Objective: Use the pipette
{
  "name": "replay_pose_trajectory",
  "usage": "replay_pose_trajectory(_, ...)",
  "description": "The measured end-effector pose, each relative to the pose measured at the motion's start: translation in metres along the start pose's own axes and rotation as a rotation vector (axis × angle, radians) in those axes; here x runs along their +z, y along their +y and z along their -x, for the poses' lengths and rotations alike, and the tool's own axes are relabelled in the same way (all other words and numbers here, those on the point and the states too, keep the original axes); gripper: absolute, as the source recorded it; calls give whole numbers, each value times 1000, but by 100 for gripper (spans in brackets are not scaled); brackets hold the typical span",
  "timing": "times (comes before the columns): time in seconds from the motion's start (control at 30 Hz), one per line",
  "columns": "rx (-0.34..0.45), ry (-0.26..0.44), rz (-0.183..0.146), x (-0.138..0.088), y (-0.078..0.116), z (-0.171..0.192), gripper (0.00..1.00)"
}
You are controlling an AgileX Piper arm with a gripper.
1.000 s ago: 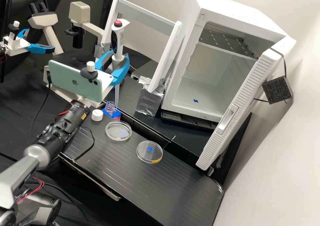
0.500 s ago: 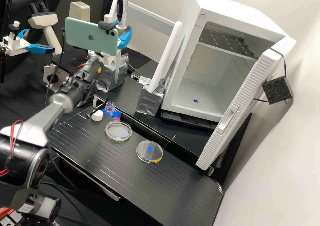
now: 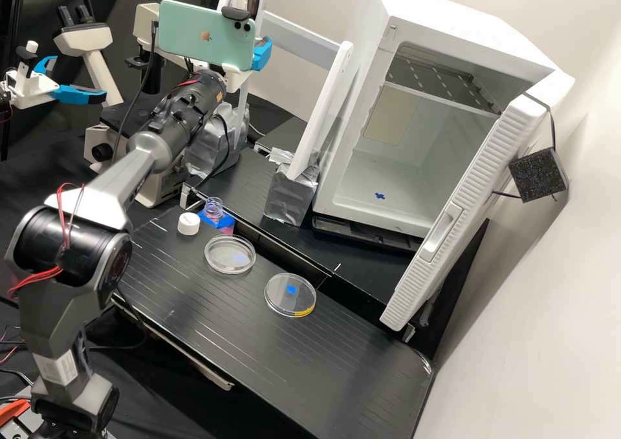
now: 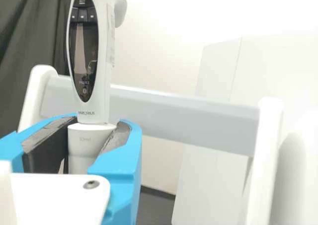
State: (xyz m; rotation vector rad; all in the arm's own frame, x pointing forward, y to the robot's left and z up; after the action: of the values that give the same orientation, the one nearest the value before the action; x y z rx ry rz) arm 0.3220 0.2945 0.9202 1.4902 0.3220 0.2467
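Held high beyond the far left corner of your worktop (image 3: pixel 272 361), the pipette (image 4: pixel 89 106) stands close to upright, your gripper (image 4: pixel 94 130) clamped on the narrower barrel just under its handle. That grip leaves the plunger end free and the long shaft pointing down, which is probably why it is taken there: you could lower it into a narrow neck without turning it. Such a neck waits near the worktop's far edge, toward the left, where the open bottle (image 3: pixel 213 207) sits in its blue holder (image 3: pixel 223 220), likely there to keep it from tipping; the white cap (image 3: pixel 188 224) lies just beside it, off, so the way in is free. Farther right along that edge, the left dish (image 3: pixel 229 254) and the right dish (image 3: pixel 290 295) rest apart from each other, perhaps spaced so you can reach either one. The white rack (image 4: pixel 198 120) rises behind the pipette, its feet wrapped in foil, presumably for steadiness. Both views cut off the pipette's top, so you cannot read its plunger; a phone (image 3: pixel 207 38) covers much of your gripper from the high side. Whether the shaft holds any liquid, or the dishes wear lids, you cannot tell.
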Motion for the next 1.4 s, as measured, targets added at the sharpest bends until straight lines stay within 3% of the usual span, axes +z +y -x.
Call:
replay_pose_trajectory(0.27, -88, -68, -21, 16, -7, -19, 0)
replay_pose_trajectory(0.97, -93, -87, -46, 21, -7, -19, 0)
replay_pose_trajectory(1.13, -104, -115, -71, 31, -14, -19, 0)
replay_pose_trajectory(1.4, -76, -134, -68, 39, -17, -23, 0)
